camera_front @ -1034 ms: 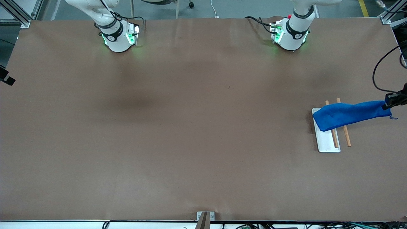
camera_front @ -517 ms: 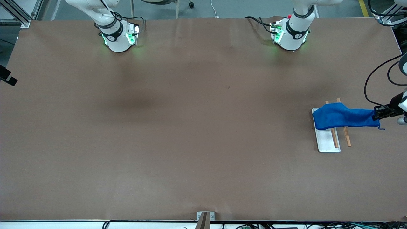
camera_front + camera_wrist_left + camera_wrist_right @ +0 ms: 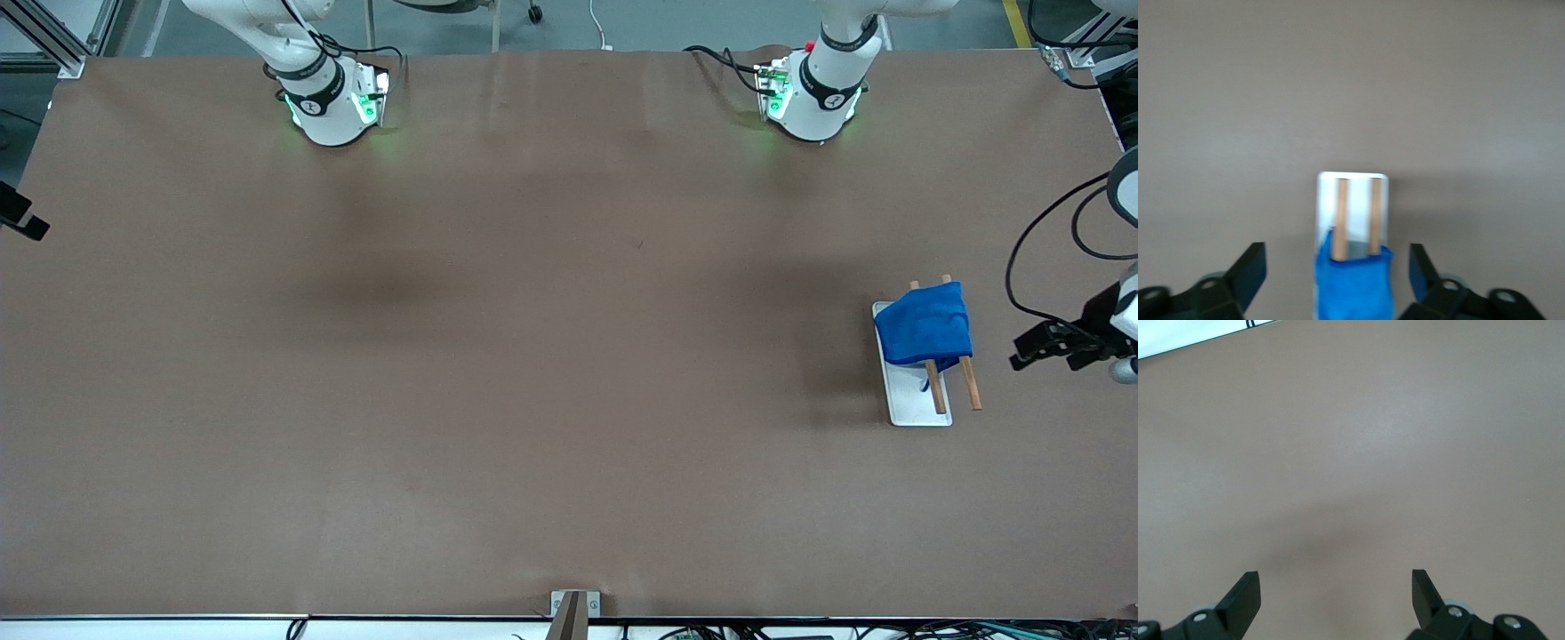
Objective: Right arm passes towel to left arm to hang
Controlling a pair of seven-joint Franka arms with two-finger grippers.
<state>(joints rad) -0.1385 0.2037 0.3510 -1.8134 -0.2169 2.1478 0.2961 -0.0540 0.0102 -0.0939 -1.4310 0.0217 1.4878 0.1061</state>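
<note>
towel-hanging task, release stage. nearest the front camera on the rack, the bare ends of the two wooden rails (image 3: 951, 387) stick out past the cloth, over the white rack tray (image 3: 911, 404) that stands on the brown tabletop (image 3: 533, 400) toward the left arm's end. farther from the camera along the same rails, the blue towel (image 3: 925, 333) lies draped across both of them, bunched into a short fold and not spread along their length; a small blue tail (probably the corner loop) dangles below its near edge. the left claw (image 3: 1040, 348) hovers over the tabletop just beside the rack, fingers spread and holding nothing; its wrist view looks along the rack with the towel between the parted fingers (image 3: 1248, 270) but touching neither. farthest off, the right claw (image 3: 1336, 593) is likewise parted and empty over bare tabletop, and the green-lit base of the right arm (image 3: 329, 102) shows at the top of the front view and its black claw tip at the left edge; this arm waits.

to finish the step well (a judgement), the left claw should draw straight away from the rack, level and with its fingers kept wide, so that neither finger snags the hanging edge and drags the cloth off the rails. the hang looks done, though uneven.
</note>
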